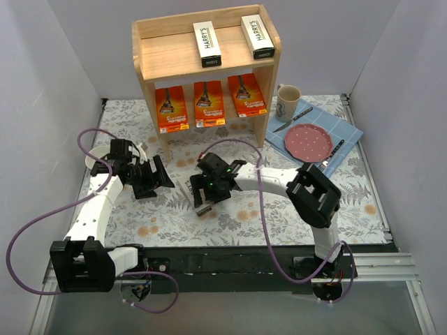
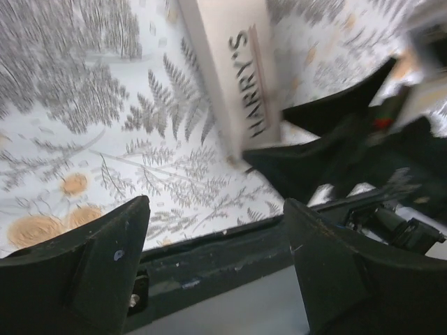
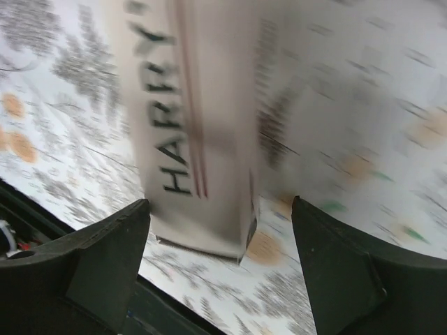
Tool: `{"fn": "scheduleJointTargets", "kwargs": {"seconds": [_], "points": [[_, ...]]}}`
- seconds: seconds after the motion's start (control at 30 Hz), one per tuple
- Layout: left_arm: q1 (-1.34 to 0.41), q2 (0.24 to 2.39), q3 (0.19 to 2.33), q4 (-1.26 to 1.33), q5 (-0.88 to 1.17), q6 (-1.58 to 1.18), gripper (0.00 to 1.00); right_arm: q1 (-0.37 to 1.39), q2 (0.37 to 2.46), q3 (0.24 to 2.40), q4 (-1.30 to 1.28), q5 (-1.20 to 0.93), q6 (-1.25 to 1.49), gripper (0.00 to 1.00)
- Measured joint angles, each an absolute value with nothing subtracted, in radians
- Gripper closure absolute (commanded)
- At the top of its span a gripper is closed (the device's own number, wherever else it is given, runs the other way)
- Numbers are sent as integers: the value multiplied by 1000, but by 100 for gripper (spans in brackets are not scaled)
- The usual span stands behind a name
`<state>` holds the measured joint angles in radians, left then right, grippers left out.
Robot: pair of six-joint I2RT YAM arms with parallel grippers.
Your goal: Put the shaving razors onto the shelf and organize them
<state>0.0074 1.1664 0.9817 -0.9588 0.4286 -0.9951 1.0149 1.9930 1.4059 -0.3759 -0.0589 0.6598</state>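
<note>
Plain pale grey walls (image 1: pixel 335 42) are closing in the worktop (image 1: pixel 174 225) on three sides. One is standing far beyond both hands. Another is rising well outside the left hand (image 1: pixel 162 178), and a third well outside the right hand (image 1: pixel 201 202). A white cloth (image 1: pixel 363 199) printed with grey ferns and orange blossoms is covering the worktop beneath both hands. Nearer than the hands, a dark bar (image 1: pixel 230 262) is running along the worktop's front edge. Soft, even light is falling, casting only faint shadows.

Fern-print table (image 1: pixel 237 223), wooden shelf (image 1: pixel 167 28), white box (image 1: pixel 188 187), blue mat (image 1: pixel 346 129), mug (image 1: pixel 288 93) perhaps on it
</note>
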Motion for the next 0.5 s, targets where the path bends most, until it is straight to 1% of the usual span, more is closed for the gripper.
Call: {"fn": "scheduleJointTargets", "kwargs": {"seconds": [0.1,0.13,0.2,0.3,0.33,0.4,0.43,0.5], "points": [[-42,1169,875,-941,432,-1027,23,943,1884,1280,-384,-63,622,11],[-71,1173,844,-934,434,-1038,23,912,1840,1237,-380,-63,599,9],[-131,1181,805,-918,434,-1062,23,852,1752,1164,-378,-64,559,8],[-204,1201,792,-873,434,-1102,23,793,1634,1080,-339,-73,493,11],[-218,1208,792,-853,434,-1115,24,786,1602,1058,-326,-81,472,22],[-238,1221,792,-819,432,-1140,28,788,1564,1026,-294,-97,433,36],[-245,1230,792,-807,430,-1151,31,793,1556,1015,-276,-110,411,51],[-249,1247,792,-793,417,-1169,32,799,1571,1012,-249,-133,373,65]]}}
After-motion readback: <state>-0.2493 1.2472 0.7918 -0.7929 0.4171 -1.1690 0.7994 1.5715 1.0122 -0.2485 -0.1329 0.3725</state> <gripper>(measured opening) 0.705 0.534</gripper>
